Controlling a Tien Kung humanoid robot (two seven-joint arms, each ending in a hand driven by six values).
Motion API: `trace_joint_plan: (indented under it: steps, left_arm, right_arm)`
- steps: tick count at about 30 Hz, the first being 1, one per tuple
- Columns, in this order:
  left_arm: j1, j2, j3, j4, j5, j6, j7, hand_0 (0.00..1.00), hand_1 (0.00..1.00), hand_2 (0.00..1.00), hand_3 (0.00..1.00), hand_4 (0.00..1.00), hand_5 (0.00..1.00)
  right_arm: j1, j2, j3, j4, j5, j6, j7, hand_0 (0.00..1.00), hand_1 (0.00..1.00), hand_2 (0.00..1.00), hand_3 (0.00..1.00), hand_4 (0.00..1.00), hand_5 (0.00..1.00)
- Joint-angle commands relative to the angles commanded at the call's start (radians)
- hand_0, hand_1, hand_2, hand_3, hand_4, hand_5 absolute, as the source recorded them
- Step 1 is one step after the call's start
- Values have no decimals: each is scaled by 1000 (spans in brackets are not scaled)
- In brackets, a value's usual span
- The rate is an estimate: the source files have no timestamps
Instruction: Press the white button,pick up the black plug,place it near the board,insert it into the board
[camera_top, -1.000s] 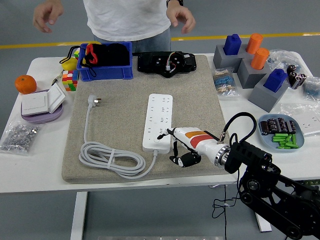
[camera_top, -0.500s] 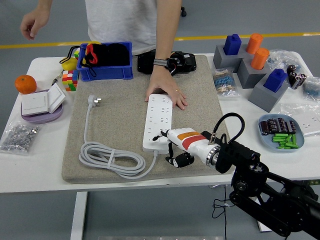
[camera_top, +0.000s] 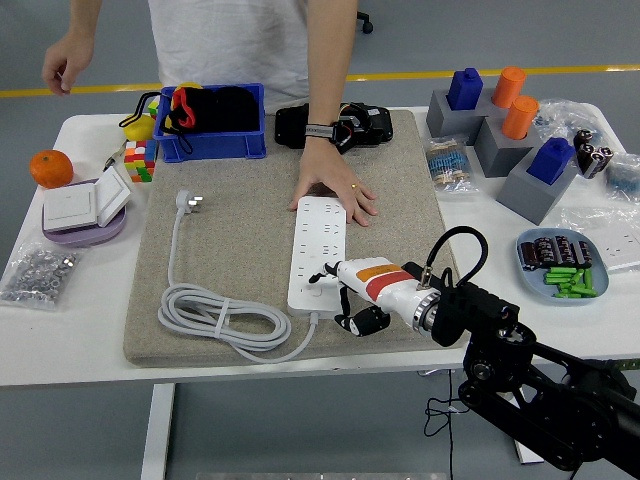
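Observation:
A white power strip (camera_top: 318, 250) lies lengthwise on the beige mat (camera_top: 240, 240). My right hand (camera_top: 338, 297), white with an orange band, is at the strip's near end. Its index finger (camera_top: 322, 274) points out and touches the strip there, and the other fingers are curled underneath, holding nothing. A person's hand (camera_top: 330, 185) presses flat on the strip's far end. The strip's white plug (camera_top: 188, 202) lies on the mat to the left, with its grey cable (camera_top: 220, 318) coiled at the near left. I see no black plug lying loose. The left arm is out of view.
At the back stand a blue bin (camera_top: 210, 125) with black items and a black device (camera_top: 340, 125). On the left are an orange (camera_top: 50, 168), a colour cube (camera_top: 139, 160), a wall switch (camera_top: 85, 205) and a bag of nuts (camera_top: 38, 272). Grey peg blocks (camera_top: 500, 130) and a plate of batteries (camera_top: 560, 262) are on the right.
The person's hand came down onto the strip's far end and stays there. My right hand stayed at the strip's near end; the strip has shifted slightly toward me.

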Motion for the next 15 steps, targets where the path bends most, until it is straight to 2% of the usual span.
trace_joint_plan:
  steps: [15]
  left_arm:
    - [-1,1,2,0,-1,0,0,705,699,671,711,723,282]
  right_arm:
    - [4,-6,-20,-47,-2,13,12,2,2,30,789,242,2]
